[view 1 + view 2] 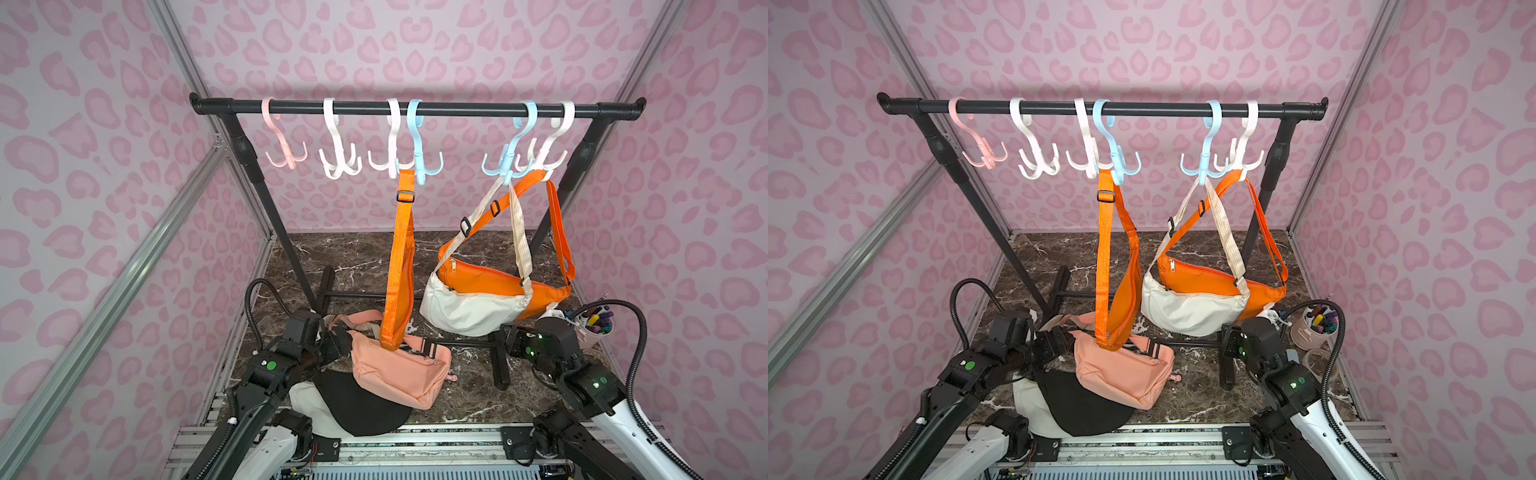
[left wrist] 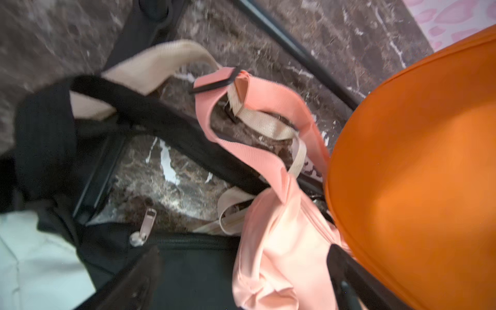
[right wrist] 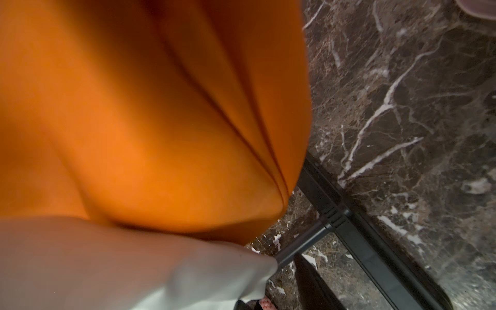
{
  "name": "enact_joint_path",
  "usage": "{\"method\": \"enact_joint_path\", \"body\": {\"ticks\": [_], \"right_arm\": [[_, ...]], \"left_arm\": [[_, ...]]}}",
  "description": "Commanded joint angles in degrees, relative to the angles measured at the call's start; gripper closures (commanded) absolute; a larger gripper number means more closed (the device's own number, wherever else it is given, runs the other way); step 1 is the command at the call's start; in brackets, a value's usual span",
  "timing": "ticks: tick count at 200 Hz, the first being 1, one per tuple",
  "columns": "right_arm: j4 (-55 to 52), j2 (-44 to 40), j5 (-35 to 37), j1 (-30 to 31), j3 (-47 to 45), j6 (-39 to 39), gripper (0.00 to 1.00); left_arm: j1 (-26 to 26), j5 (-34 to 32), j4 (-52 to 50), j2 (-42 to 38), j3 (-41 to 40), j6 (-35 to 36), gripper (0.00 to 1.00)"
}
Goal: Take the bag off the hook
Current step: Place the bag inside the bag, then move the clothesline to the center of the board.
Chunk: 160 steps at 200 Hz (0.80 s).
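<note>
A white bag [image 1: 469, 307] hangs by its cream strap from a blue hook [image 1: 505, 164] on the black rail [image 1: 415, 109]. An orange bag [image 1: 498, 286] hangs behind it from a white hook [image 1: 544, 158]. Another orange bag [image 1: 401, 270] hangs edge-on from the middle blue hook [image 1: 419, 162]. My right gripper [image 1: 509, 336] sits right under the white bag's lower end. In the right wrist view the white bag [image 3: 134, 268] hides one finger, and the other finger [image 3: 311, 284] stands clear of it. My left gripper [image 2: 241, 273] is open over a pink bag [image 2: 281, 241] on the floor.
A black and white bag [image 1: 353, 403] lies under the pink bag [image 1: 399, 374] near the front edge. The rack's black foot [image 1: 500, 365] and crossbar run along the marble floor by my right gripper. A cup of pens [image 1: 596, 326] stands at the right wall. Empty hooks hang toward the rail's left end.
</note>
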Motion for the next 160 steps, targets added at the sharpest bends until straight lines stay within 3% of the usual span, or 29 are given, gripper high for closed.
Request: {"method": "enact_joint_path", "body": {"ticks": [1, 18, 58, 89, 122, 160], "right_arm": [[-0.28, 0.25, -2.2, 0.01, -0.77, 1.76, 0.56], [-2.1, 0.75, -2.37, 0.62, -0.64, 3.03, 0.53], [-4.74, 0.67, 1.36, 3.29, -1.59, 5.65, 0.48], [-5.44, 0.18, 4.78, 6.57, -2.34, 7.16, 0.42], [-1.47, -1.82, 7.0, 4.78, -5.55, 5.95, 0.49], [7.78, 3.59, -0.73, -5.53, -5.72, 0.88, 0.54]], "left_arm": [[-0.02, 4.74, -5.69, -0.84, -0.84, -5.29, 0.02], [0.2, 3.59, -5.23, -0.09, 0.84, -5.39, 0.02], [1.79, -13.49, 0.96, 5.75, 8.34, 4.21, 0.02], [4.88, -18.61, 10.58, 10.47, 10.26, 9.09, 0.0], [7.5, -17.89, 19.7, 13.15, 9.76, 11.82, 0.03], [10.48, -15.29, 26.23, 15.82, 8.52, 14.16, 0.05]]}}
